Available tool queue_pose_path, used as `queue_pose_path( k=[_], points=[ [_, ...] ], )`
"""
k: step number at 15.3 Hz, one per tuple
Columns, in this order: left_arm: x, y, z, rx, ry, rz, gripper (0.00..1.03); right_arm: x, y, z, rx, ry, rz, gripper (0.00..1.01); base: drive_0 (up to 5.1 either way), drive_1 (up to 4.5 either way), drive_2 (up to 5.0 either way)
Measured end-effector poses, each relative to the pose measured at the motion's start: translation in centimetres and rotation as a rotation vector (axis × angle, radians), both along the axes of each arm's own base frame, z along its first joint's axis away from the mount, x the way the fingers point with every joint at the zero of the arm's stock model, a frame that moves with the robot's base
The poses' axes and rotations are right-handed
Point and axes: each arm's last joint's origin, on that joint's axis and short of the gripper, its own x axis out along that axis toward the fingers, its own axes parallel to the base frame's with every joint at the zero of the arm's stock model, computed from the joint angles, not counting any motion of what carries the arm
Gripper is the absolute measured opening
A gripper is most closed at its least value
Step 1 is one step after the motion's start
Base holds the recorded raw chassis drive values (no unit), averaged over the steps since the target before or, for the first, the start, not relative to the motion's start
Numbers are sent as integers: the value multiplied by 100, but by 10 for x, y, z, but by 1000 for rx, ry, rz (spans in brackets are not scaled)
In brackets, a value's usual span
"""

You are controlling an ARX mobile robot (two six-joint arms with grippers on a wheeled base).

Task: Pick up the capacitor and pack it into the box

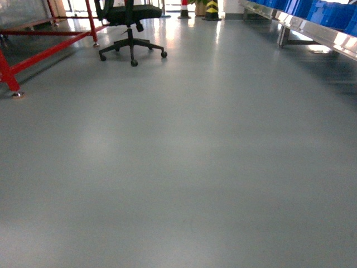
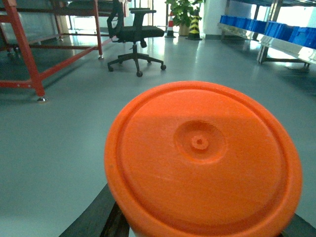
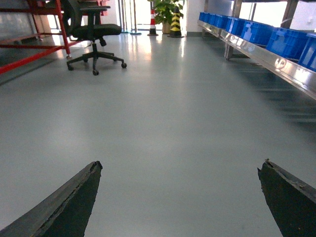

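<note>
My left gripper [image 2: 197, 232] is closed around the orange capacitor [image 2: 202, 158], its round end toward the office chair [image 2: 136, 34], my right gripper [image 3: 180, 197] wide open, blue boxes visible on the right.

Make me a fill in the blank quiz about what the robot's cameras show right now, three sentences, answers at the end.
1. The left end effector holds a round object coloured ____.
2. The right end effector is wide ____, with nothing between its fingers.
3. The black office chair stands beside a frame painted ____.

Missing words: orange; open; red
</note>
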Motion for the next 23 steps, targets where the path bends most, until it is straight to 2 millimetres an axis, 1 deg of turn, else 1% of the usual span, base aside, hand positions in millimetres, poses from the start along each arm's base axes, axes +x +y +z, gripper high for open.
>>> queue_pose_path(
  k=[23],
  points=[
    [0,0,0,0,3,1,44,0,0,0,0,-2,0,98,-496,246,246]
  ],
)
